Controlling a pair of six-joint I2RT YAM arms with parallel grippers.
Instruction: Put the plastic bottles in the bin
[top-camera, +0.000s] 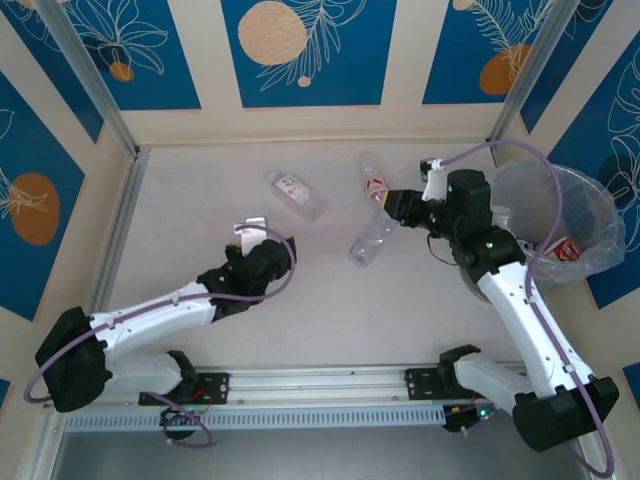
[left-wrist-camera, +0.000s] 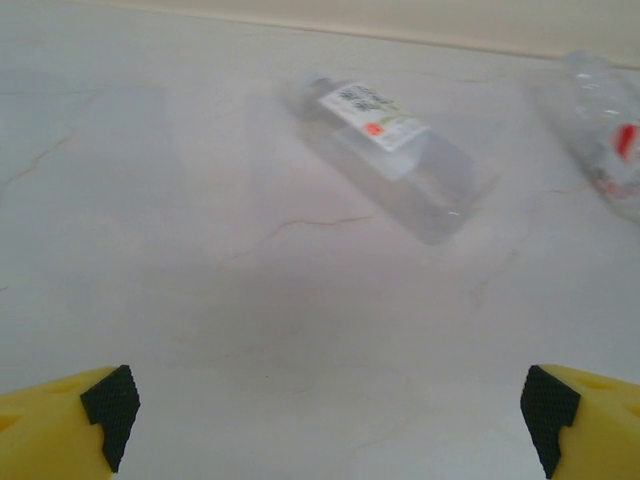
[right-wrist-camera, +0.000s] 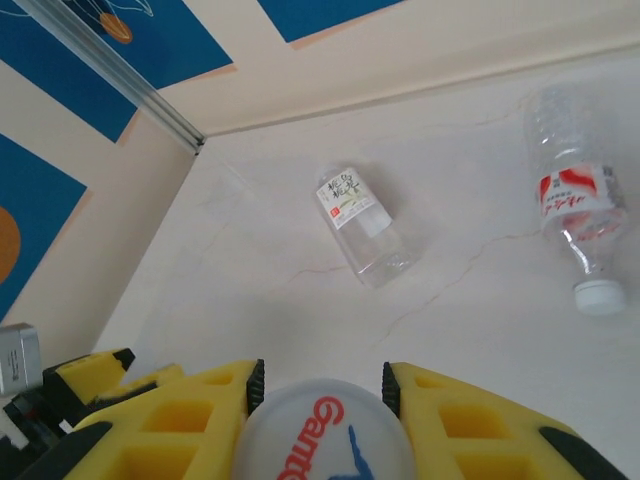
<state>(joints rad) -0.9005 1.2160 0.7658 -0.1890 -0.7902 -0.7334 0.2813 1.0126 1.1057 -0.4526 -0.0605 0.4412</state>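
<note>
Clear bottle (right-wrist-camera: 325, 450) is clamped by its end between the right gripper's (right-wrist-camera: 322, 385) yellow fingers, so it can be carried to the bin (top-camera: 598, 198) at right, where a red-labelled bottle (top-camera: 563, 248) is seen inside. Left gripper (left-wrist-camera: 330, 420) is spread wide, aimed at the white-labelled bottle (left-wrist-camera: 390, 150) on the table (left-wrist-camera: 200, 300), likely to be picked next.

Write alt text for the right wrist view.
Yellow right fingers clamp a white, red-lettered bottle cap in the foreground. Beyond, a clear white-labelled bottle and a red-labelled bottle lie apart on the pale table.
</note>
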